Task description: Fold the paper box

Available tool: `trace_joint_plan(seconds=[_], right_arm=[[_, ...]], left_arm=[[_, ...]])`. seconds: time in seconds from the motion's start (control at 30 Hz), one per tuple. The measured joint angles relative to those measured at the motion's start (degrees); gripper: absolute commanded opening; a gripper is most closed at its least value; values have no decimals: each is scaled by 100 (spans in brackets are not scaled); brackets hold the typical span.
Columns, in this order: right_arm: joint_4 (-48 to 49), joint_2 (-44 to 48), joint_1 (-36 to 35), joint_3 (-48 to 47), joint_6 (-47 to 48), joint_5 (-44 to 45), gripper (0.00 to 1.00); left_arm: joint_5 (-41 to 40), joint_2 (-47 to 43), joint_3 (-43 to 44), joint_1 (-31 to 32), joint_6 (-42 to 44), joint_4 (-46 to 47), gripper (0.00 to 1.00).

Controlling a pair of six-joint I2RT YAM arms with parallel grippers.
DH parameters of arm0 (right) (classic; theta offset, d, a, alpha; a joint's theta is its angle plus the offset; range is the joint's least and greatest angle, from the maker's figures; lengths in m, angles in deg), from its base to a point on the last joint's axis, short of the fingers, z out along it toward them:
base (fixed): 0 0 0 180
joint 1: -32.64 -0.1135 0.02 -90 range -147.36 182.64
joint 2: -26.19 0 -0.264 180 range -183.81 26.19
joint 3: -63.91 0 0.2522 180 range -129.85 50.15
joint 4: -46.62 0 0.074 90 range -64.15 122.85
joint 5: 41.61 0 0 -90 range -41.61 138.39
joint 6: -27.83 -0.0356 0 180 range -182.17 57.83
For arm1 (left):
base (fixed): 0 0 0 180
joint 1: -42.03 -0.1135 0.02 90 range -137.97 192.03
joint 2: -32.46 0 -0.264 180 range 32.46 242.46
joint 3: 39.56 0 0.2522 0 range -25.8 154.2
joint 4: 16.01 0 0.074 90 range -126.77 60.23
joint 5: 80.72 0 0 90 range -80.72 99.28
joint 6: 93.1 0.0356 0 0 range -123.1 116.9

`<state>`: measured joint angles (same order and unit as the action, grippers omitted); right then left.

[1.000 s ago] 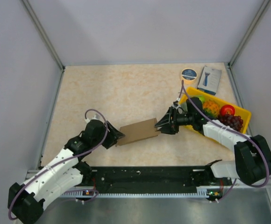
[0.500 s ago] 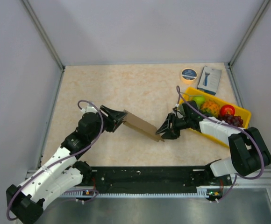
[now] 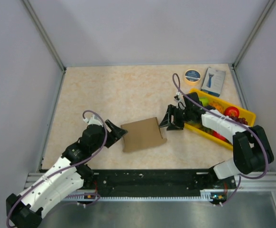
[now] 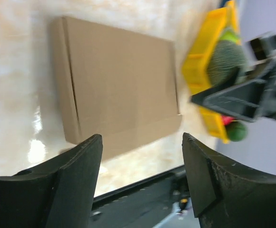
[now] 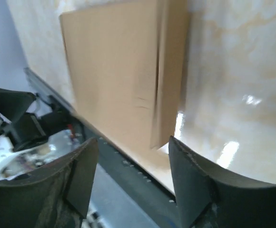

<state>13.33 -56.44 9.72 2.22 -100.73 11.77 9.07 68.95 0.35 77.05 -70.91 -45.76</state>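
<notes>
Brown cardboard, folded flat: the paper box (image 3: 143, 134) lies on the beige marbled tabletop (image 3: 128, 90), lower centre of the overhead view, between the two arms. The left gripper (image 3: 120, 134) sits just beside the box's left edge, jaws spread and holding nothing. In its wrist view the box lies just beyond the black fingers (image 4: 76, 180). The right gripper (image 3: 170, 122) is near the box's upper right corner, jaws likewise apart and empty. At the right, a yellow tray (image 3: 248, 114) holds fruit (image 3: 231, 112) — partly hidden by the right arm. In the upper right are a blue-and-white retail box (image 3: 213, 80) and a roll of tape (image 3: 192, 76).
</notes>
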Motion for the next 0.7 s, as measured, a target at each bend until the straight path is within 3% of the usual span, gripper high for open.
trace_joint_plan(seconds=[0.13,0.3,0.43,0.7], right_arm=[[-302,-39,-66,-251,841,686,70],[-896,372,-535,-243,1532,1749,66],[-1115,560,-977,-280,1711,1961,60],[-1276,214,-1167,-280,1825,2103,48]], left_arm=[[-323,-260,-61,22,684,-960,64],[-345,94,90,44,1329,-1639,54],[-157,660,203,291,1423,-1725,55],[-225,1539,407,1198,1209,-1574,49]])
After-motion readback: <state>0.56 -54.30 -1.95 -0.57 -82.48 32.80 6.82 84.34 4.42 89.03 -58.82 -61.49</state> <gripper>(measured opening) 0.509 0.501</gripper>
